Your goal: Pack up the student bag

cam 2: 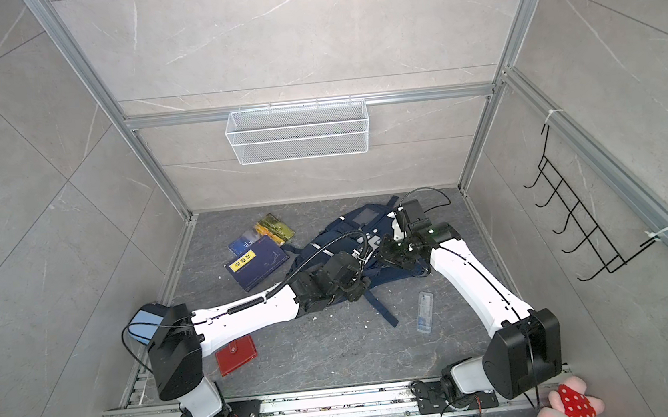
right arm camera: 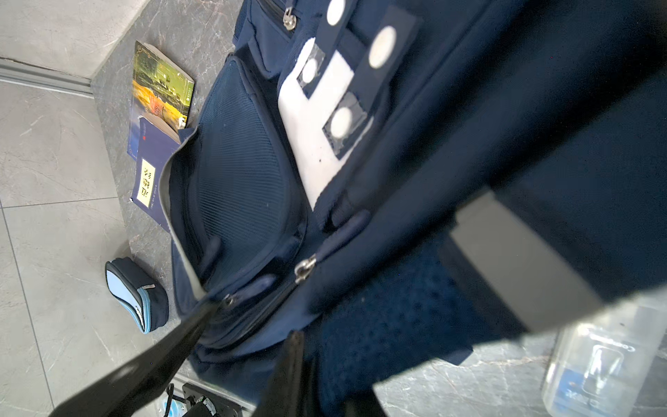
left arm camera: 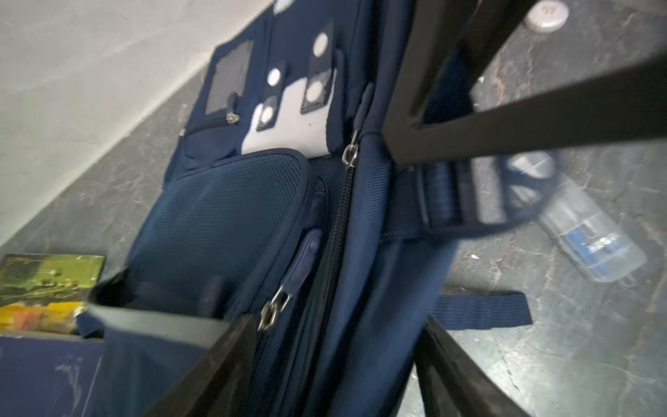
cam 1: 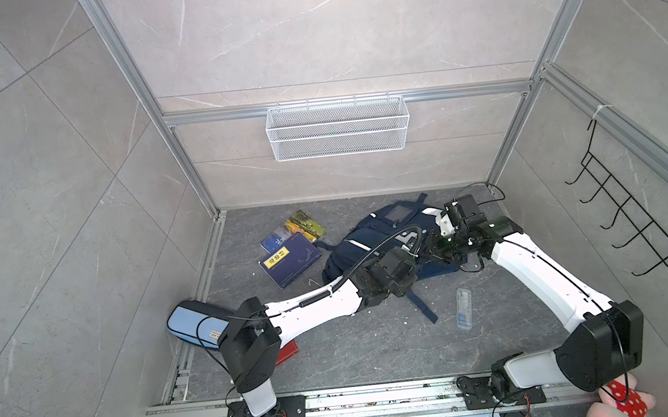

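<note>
Nearest, low left in a top view: wallet (cam 2: pixel 235 354), red, flat on the floor (cam 2: pixel 338 355), just beside the left arm (cam 2: pixel 246 314). Slightly further, at the floor's left edge: pencil case (cam 1: pixel 190 321), tucked under that arm's elbow and liable to be knocked by any wide swing. Right of centre: clear box (cam 1: pixel 464 309), near the bag's trailing strap (cam 1: pixel 423 307), liable to be dragged along with a hauled bag.

Then the bag (cam 1: pixel 349 258), just below centre in both top views, lying front up under both grippers. Left gripper (left arm camera: pixel 339 321): jaws apart, astride the zip (left arm camera: pixel 339 216), holding nothing. Zip seemingly closed along the visible stretch; packing judged not begun. Danger here: closing on slack cloth rather than on the pull (left arm camera: pixel 274 310), which is small and off to one side of the gap. Result: bunched fabric and an unmoved zip.

Right gripper (right arm camera: pixel 254 321): jaws nearly together, seemingly pinched on bag cloth beside the zip, with some doubt owing to blur. A thin hold at best, apt to slip under a tug from the other side, letting the bag sag or skid. Crowding too: both grippers close over one seam, cable (cam 1: pixel 369 248) looped across, easy to snag or bump.

Beyond, up and left of the bag: books (cam 1: pixel 288 249), three, overlapping, just beside its edge, apt to be shoved by a sliding bag. Furthest, on the back wall: basket (cam 1: pixel 337 127), no part in this.
</note>
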You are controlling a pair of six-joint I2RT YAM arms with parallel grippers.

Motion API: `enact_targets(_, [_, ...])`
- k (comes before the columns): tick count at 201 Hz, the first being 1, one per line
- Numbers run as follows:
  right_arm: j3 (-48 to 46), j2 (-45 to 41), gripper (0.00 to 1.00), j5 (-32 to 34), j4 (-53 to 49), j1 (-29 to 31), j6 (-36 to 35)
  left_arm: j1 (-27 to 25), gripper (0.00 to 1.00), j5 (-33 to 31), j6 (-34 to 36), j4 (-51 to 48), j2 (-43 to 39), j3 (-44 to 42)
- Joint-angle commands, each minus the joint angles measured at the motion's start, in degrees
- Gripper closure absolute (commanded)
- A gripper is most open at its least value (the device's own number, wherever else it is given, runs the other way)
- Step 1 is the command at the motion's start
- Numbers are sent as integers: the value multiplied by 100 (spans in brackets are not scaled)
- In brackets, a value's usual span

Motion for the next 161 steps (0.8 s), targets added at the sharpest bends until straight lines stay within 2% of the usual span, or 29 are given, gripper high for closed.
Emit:
enact_targets(1, [180, -78, 88, -87, 61, 43, -125, 141, 37, 301, 225, 96, 243, 322])
enact_targets(10, [189, -75, 87, -90, 55, 41, -138, 151, 44, 331, 277, 46, 329, 424])
enact_targets(18, [212, -70, 86, -91, 48, 41, -148, 151, 54, 362, 301, 5, 365, 477])
enact_targets(26, [239, -67, 85, -92, 42, 46, -156, 162, 72, 434, 305, -34, 354, 481])
enact_targets(34, [266, -60, 84, -89, 38, 38, -165, 192, 100, 544, 238, -51, 287, 444])
enact_targets(62, [316, -134, 74, -22, -18, 38, -340, 454, 100, 1337, -12, -50, -216, 62])
enact_targets(74, [338, -182, 61, -34, -50, 41, -501, 600, 100, 1710, -47, -59, -457, -88])
enact_targets(91, [427, -309, 36, -216, -180, 38, -1034, 809, 100, 2228, -17, -248, -706, -164])
enact_targets(108, [389, -721, 21, -64, -356, 40, -1679, 1047, 100, 2880, 81, -526, -881, -119])
enact_targets(129, [-48, -1526, 16, -234, -156, 46, -2653, 1268, 100, 3637, 187, -854, -987, 35])
enact_targets(161, [-453, -2435, 14, -584, -202, 50, -3978, 1377, 100, 4324, 519, -1562, -870, 486])
